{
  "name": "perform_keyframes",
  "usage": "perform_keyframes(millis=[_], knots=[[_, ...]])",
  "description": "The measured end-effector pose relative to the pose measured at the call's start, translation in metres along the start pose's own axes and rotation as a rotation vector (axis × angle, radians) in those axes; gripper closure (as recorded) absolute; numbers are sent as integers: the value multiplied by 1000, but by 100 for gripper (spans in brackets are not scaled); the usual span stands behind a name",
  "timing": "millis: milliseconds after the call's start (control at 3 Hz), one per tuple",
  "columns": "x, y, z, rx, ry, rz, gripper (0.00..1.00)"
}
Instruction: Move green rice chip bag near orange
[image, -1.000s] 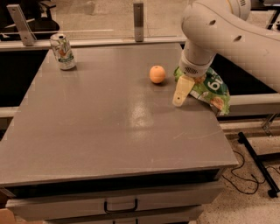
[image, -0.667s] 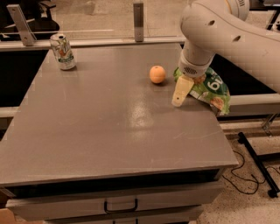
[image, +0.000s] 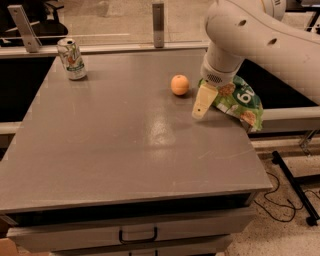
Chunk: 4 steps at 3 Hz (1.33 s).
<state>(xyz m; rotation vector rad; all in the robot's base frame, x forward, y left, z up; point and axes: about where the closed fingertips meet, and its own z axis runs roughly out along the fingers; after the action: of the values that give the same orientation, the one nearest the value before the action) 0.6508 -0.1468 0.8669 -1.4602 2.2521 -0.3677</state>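
The green rice chip bag (image: 241, 102) is crinkly light green with rice chip pictures. It lies at the table's right edge and partly overhangs it. The orange (image: 180, 84) sits on the table just left of the bag, about a hand's width away. My gripper (image: 201, 106) reaches down from the white arm (image: 260, 35) at the bag's left end, between the orange and the bag. Its cream tip hovers a little above the tabletop. The arm hides the bag's upper left part.
A white-and-green drink can (image: 71, 59) stands at the far left corner of the grey table (image: 125, 150). A rail with upright posts (image: 158, 17) runs behind the table. Drawers (image: 137, 234) sit below its front edge. A black stand base and cables (image: 295, 185) lie on the floor at right.
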Motion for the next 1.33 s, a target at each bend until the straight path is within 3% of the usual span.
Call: perform_keyframes(millis=[333, 667, 1333], knots=[[-2, -13, -24, 51, -25, 7, 0], [3, -29, -67, 93, -100, 22, 0], [40, -50, -195, 189, -375, 1, 0]])
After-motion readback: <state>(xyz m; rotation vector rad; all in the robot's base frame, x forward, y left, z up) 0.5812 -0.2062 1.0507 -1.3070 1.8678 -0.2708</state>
